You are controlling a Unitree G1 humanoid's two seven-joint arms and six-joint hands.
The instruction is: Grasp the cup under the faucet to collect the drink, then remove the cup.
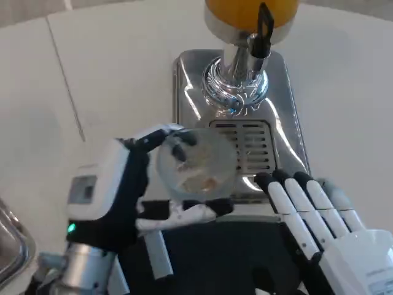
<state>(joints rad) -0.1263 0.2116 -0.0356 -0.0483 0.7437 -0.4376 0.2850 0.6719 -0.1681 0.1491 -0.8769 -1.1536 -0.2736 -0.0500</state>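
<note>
A white table (pixel 110 74) fills most of the frame, its surface smooth and evenly lit. A thin seam (pixel 64 80) runs down the upper left of the frame, from the top edge toward the middle left. At the lower left corner sits the edge of a shiny metal tray (pixel 12 243), catching soft reflections.

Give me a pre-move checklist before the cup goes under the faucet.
1. Left hand holds the clear plastic cup: ok.
2. Cup mouth faces up: ok.
3. Cup sits under the black faucet lever spout: not ok, it is in front of and left of it.
4. Slotted metal drip grate free of things: ok.
5. Right hand off the cup, fingers straight: ok.
6. Orange drink tank level: cannot tell.
</note>
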